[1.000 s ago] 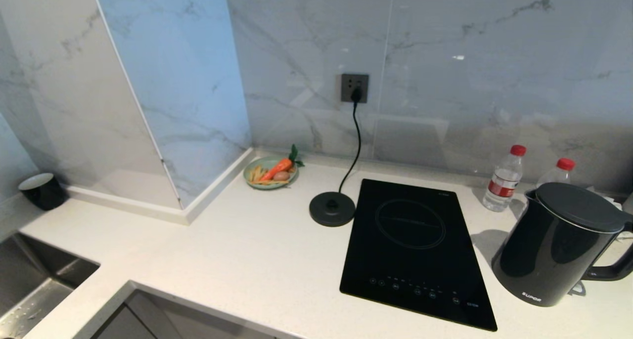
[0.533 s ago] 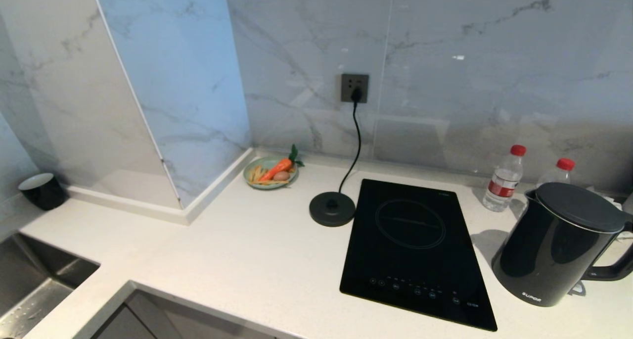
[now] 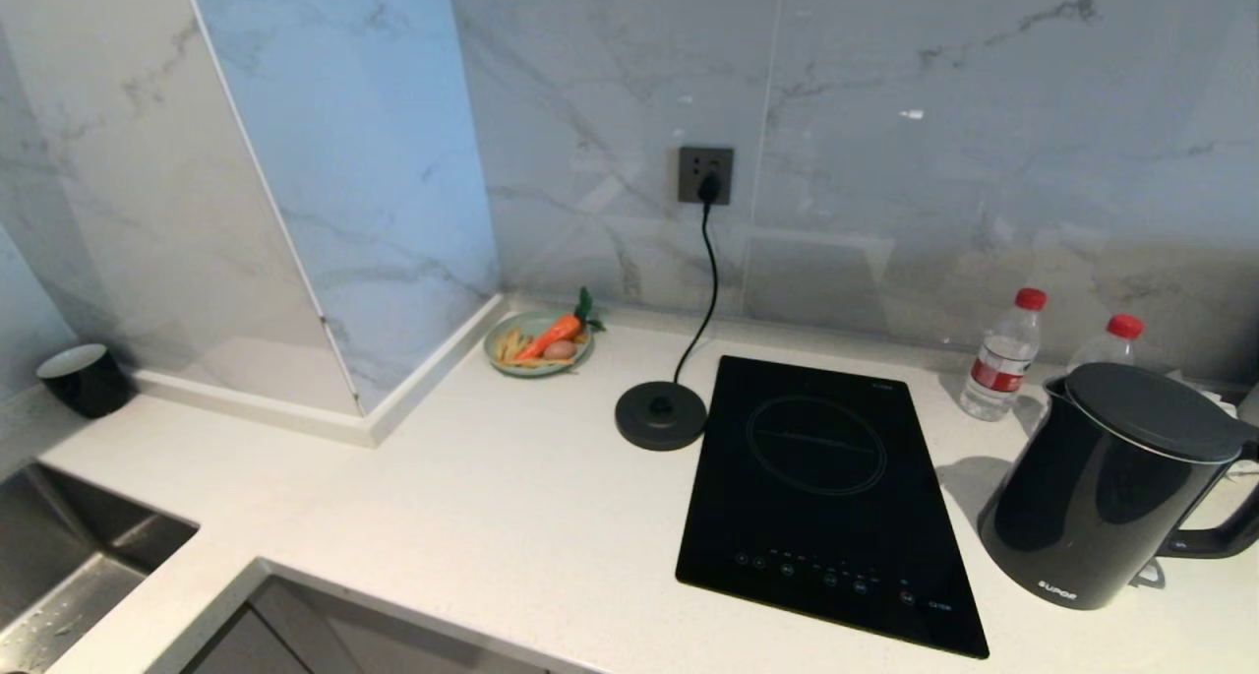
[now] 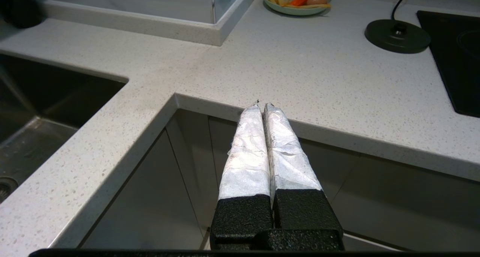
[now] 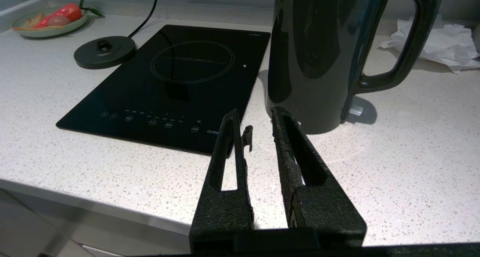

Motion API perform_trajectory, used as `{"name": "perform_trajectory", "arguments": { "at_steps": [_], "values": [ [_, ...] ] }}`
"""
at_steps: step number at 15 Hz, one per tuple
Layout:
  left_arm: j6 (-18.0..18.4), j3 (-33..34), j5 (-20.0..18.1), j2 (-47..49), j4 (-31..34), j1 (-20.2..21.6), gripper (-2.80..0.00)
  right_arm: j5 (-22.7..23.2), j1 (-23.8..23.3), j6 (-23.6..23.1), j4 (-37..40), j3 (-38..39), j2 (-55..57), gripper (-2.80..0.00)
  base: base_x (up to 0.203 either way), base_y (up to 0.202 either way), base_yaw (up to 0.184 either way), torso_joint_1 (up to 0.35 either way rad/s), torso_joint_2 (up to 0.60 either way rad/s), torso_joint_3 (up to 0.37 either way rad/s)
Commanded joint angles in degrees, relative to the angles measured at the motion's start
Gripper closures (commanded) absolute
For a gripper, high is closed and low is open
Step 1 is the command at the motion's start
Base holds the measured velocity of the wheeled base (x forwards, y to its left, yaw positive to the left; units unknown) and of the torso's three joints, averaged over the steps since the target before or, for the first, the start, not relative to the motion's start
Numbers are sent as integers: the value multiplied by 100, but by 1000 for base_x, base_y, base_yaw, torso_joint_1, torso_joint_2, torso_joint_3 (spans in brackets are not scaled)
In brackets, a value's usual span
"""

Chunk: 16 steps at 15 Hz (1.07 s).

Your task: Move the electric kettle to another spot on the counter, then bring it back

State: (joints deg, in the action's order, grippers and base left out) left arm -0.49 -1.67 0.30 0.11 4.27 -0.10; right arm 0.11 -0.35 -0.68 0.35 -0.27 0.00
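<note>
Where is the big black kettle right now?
In the head view the electric kettle stands upright on the counter at the far right, just right of the black cooktop and in front of two water bottles.

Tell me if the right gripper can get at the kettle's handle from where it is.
Probably yes. The right gripper is open above the counter, just short of the electric kettle; nothing stands between it and the handle.

Head looks down on the counter [image 3: 472, 497]; 2 wrist views skim its front edge.
</note>
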Motion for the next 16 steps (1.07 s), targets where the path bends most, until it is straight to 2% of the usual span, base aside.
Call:
{"name": "perform_trajectory", "arguments": {
  "at_steps": [1,9,14,16],
  "values": [
    [-4,0,5,-2,4,1,0,7,0,-2,0,0,0,0,0,0,0,0,0,0],
    [-4,0,5,-1,4,1,0,7,0,6,0,0,0,0,0,0,0,0,0,0],
    [-4,0,5,0,4,1,0,7,0,-2,0,0,0,0,3,2,-124,3,4,3],
    [-4,0,5,-2,4,1,0,7,0,-2,0,0,0,0,0,0,0,0,0,0]
  ]
}}
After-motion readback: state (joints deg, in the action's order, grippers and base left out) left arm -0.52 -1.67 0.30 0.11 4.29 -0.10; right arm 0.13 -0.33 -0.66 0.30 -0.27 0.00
